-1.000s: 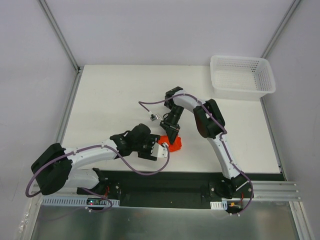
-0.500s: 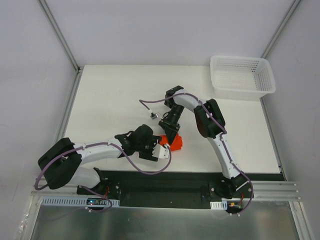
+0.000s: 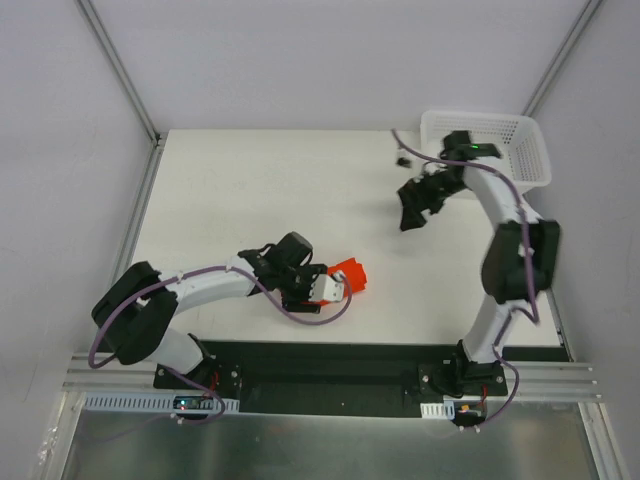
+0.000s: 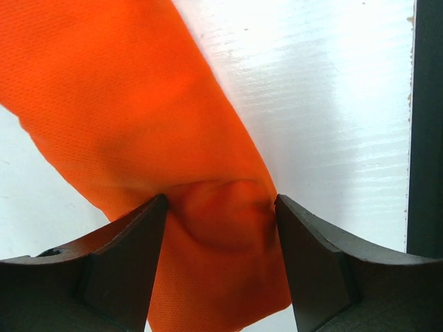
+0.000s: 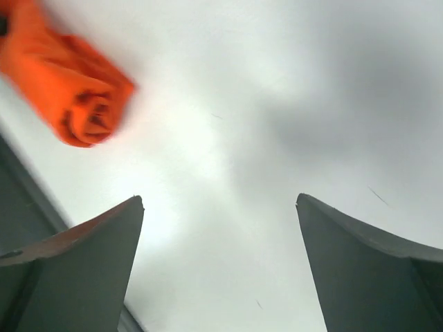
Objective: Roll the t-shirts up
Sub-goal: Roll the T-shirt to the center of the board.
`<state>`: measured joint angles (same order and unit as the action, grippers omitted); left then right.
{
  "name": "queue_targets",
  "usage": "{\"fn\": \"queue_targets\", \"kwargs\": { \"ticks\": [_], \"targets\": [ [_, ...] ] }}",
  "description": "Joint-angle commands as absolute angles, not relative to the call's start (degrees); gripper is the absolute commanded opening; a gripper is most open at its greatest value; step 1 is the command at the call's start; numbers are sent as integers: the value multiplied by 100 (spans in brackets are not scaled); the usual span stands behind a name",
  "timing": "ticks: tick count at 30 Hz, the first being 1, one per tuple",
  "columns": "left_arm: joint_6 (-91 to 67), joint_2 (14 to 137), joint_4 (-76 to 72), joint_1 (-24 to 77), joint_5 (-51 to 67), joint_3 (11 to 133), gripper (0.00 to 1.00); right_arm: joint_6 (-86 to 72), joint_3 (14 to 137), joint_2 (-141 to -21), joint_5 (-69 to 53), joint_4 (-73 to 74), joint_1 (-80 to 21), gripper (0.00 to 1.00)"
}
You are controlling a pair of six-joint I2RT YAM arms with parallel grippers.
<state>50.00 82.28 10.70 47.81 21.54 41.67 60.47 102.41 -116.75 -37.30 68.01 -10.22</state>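
Note:
The orange-red t-shirt lies rolled into a small bundle on the white table, near the front middle. My left gripper holds it from the left. In the left wrist view the t-shirt fills the gap of the left gripper, and both fingers press into a bulge of the fabric. My right gripper hangs well away at the back right, beside the basket, open and empty. In the blurred right wrist view the right gripper gapes wide over bare table, and the t-shirt shows as a spiral roll end at the upper left.
A white mesh basket stands at the table's back right corner, just behind the right arm's wrist. A dark strip runs along the table's front edge, close to the roll. Metal frame posts border the table on both sides.
The right gripper opened, let go of the roll and swung up and right toward the basket. The left gripper stayed on the roll and barely moved.

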Motion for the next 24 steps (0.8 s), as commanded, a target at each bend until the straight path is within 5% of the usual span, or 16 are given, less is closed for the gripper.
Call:
{"fn": "queue_targets", "kwargs": {
  "ticks": [1,4,8,10,17,24],
  "targets": [
    [4501,8726,1959,4448,2908,4911,63,5219,7653,-8171,-2673,2917,-668,96],
    [4272,9060,2162,4132,3243,5377,62,4853,6443,-6927,-3378,1459,-720,96],
    [4009,9430,2547,3745,3795,5940,62,5948,7189,-7321,-3879,4529,-1614,96],
    [3894,9666,2750,3578,4077,6282,62,6116,6736,-7217,-3534,4535,-2281,96],
    [3166,10397,3348,3121,4728,7092,61,7434,4730,-6074,-2611,2527,-3593,96],
    [2382,11021,3419,2927,4641,7479,55,7726,4588,-6521,-2584,1846,-4508,96]
  ]
}}
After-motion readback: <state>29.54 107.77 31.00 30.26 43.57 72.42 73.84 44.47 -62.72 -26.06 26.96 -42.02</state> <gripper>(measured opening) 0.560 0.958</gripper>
